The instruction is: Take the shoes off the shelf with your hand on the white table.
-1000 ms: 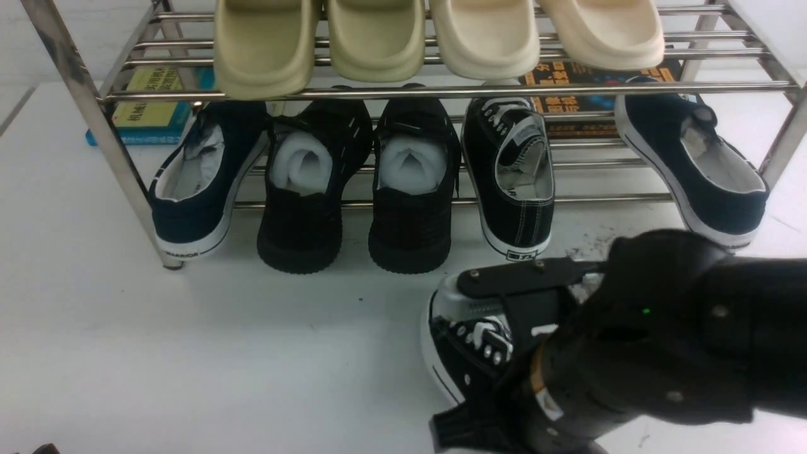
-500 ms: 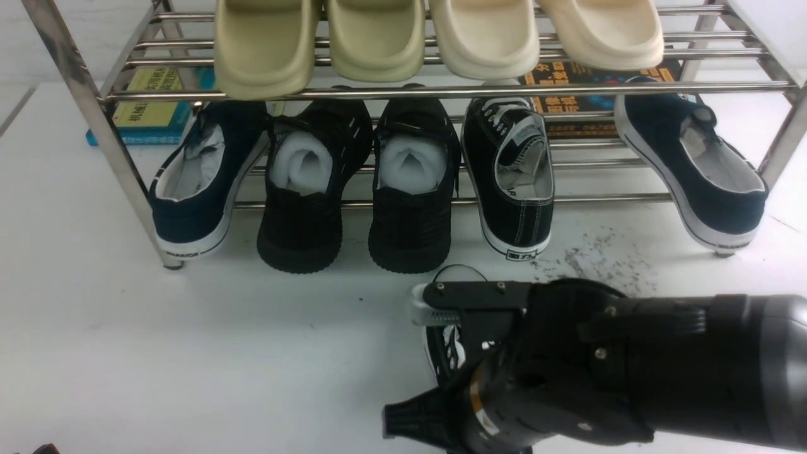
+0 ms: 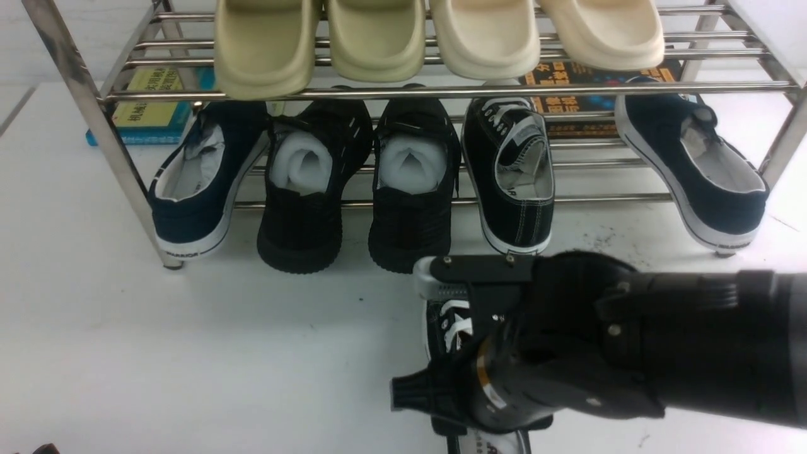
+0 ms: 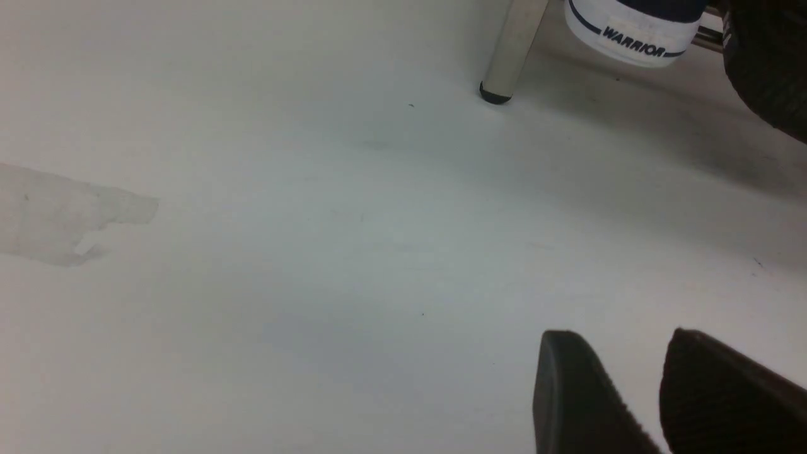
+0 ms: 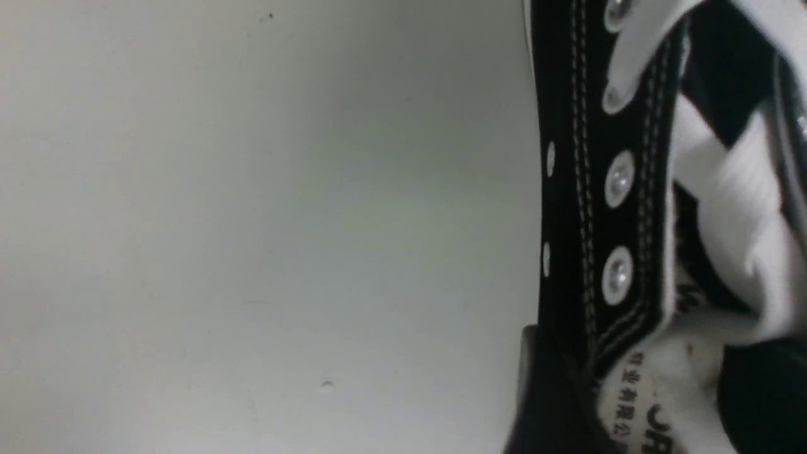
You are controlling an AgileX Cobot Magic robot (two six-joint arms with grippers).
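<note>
One black canvas shoe (image 3: pixel 512 170) with white laces stands heel-out on the chrome shelf (image 3: pixel 378 92), on the lower tier. Its partner (image 3: pixel 446 323) lies on the white table (image 3: pixel 189 347) in front of the shelf, mostly hidden under my right arm. My right gripper (image 3: pixel 435 334) sits over that shoe. In the right wrist view the gripper (image 5: pixel 643 359) is open: one finger is outside the eyelet side (image 5: pixel 599 189), the other inside by the tongue. My left gripper (image 4: pixel 621 340) hovers open and empty over bare table.
Two navy sneakers (image 3: pixel 195 183) (image 3: pixel 700 170) and two all-black shoes (image 3: pixel 302 189) (image 3: pixel 413 189) stuffed with white paper share the lower tier. Beige slippers (image 3: pixel 378 38) fill the top tier. Books (image 3: pixel 151 104) lie behind. A shelf leg (image 4: pixel 510 50) stands ahead of the left gripper.
My right arm swung left and lower with the shoe, then shifted slightly back toward the shelf. More of the shoe's laces show now, and it rests on the table.
</note>
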